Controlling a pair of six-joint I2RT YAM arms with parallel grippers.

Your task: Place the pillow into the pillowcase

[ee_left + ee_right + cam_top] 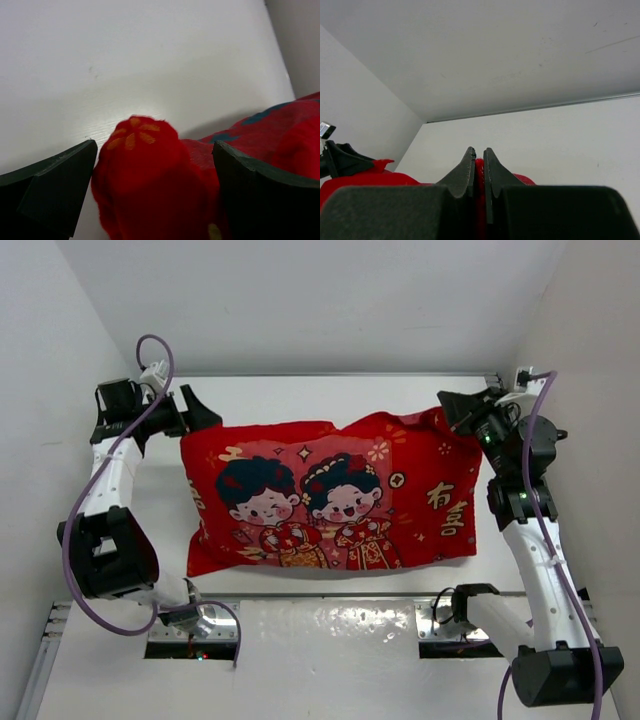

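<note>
The red pillowcase is held up, puffy and full, over the middle of the white worktop, picture side up. The pillow itself cannot be seen. The left gripper is at the far left corner. Its jaws are wide apart, with a red lump of cloth sitting between them. The right gripper is at the far right corner. Its jaws are squeezed tight on a thin fold of the pillowcase.

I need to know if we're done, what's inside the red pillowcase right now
The pillowcase looks plump and filled, but no white pillow shows anywhere; the red fabric covers whatever is inside. The left gripper and right gripper are at its far corners.
</note>
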